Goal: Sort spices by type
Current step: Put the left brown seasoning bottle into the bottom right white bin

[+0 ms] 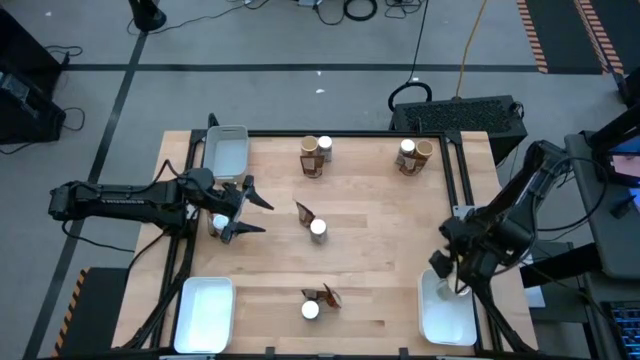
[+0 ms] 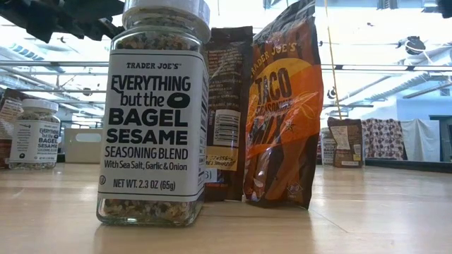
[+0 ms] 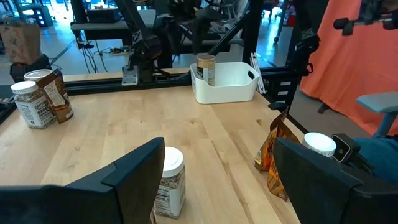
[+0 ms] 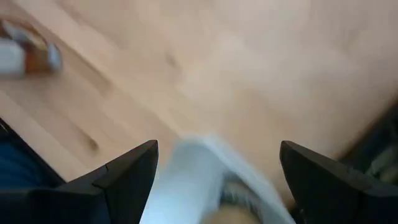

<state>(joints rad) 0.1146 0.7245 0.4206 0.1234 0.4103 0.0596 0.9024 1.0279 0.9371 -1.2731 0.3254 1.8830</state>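
Observation:
My left gripper point(image 1: 262, 216) hovers open over the table's left part, pointing right toward a white-lidded jar point(image 1: 318, 228) and a brown sachet point(image 1: 305, 213) at mid-table. In the left wrist view that jar point(image 3: 171, 180) stands upright ahead of the open fingers point(image 3: 217, 180). Another white-lidded jar point(image 1: 220, 222) stands beside the left wrist. My right gripper point(image 1: 447, 268) is open above the far end of the near-right tray point(image 1: 447, 312). A tan-lidded jar point(image 3: 205, 68) stands in that tray. In the right wrist view the tray point(image 4: 186, 180) is blurred below the fingers.
Two clusters of jars and sachets point(image 1: 315, 155) point(image 1: 413, 155) stand near the far edge. A white-lidded jar point(image 1: 310, 310) and sachet point(image 1: 328, 296) sit by the near edge, filling the low view point(image 2: 155, 113). White trays sit at far-left point(image 1: 227, 150) and near-left point(image 1: 207, 312).

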